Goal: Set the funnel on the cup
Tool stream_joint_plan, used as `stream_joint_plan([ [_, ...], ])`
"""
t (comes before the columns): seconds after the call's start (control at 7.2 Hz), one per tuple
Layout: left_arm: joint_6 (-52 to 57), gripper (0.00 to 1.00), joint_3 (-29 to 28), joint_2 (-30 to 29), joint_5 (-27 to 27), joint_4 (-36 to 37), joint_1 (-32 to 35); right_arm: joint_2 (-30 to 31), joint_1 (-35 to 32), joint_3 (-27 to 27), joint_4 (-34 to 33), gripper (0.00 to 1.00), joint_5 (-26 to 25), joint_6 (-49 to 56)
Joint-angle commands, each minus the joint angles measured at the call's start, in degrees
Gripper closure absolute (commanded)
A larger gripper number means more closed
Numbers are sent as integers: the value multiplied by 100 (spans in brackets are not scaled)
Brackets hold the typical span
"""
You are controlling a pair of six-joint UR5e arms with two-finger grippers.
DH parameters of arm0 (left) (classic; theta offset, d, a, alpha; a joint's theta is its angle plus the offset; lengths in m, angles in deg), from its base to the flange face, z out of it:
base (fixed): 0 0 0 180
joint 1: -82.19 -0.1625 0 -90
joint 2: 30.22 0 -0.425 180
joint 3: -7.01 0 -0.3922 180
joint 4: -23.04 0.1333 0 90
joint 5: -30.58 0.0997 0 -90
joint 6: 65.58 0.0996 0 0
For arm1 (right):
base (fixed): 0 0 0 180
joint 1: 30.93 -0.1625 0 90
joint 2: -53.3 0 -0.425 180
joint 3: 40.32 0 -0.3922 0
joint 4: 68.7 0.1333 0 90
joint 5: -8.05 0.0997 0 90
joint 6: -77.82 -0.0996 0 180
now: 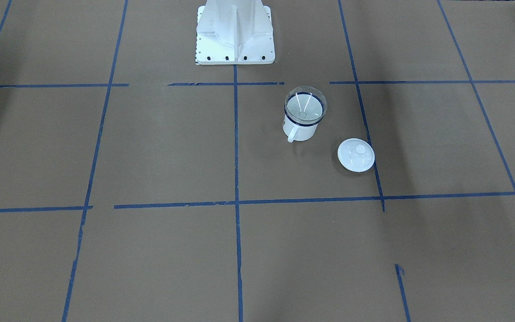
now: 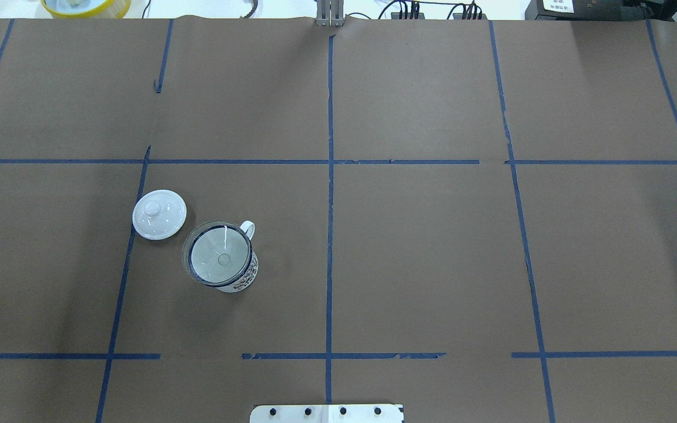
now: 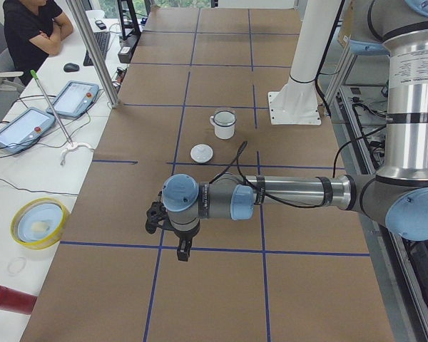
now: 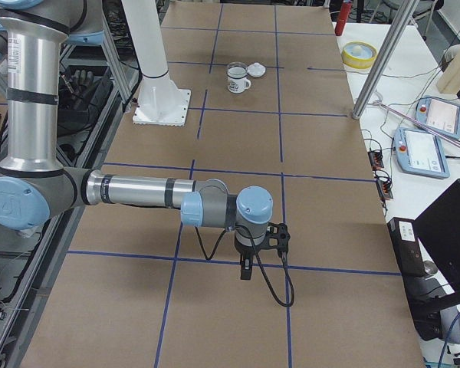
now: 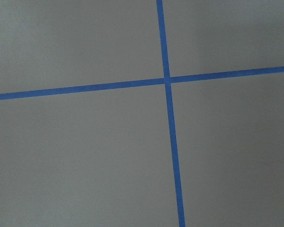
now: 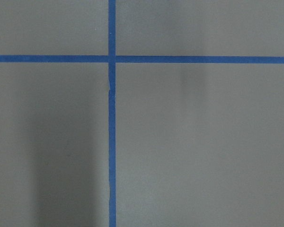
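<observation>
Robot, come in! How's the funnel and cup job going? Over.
Left gripper and right gripper far from cup, open or shut unclear. Funnel sitting in cup. Lid beside cup, not touching.

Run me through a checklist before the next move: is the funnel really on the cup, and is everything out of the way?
1. Funnel seated in the cup, spout down inside: ok.
2. Cup upright on the table: ok.
3. Lid lying beside the cup, not touching it, knob up: ok.
4. Left fingers far from the cup, over bare paper and tape: ok.
5. Right fingers at the table's opposite end, over bare paper and tape: ok.
6. Fingers open or shut: cannot tell, since only the side views show them.
</observation>
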Motion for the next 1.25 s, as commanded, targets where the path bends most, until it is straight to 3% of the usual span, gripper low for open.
stream_joint_plan([
  [0.0, 0, 0, -29, 0, 7, 7, 0, 0, 0, 0, 0, 0, 0, 0],
  [1.11, 0, 0, -161, -96, 51, -19, -9, 0, 0, 0, 0, 0, 0, 0],
])
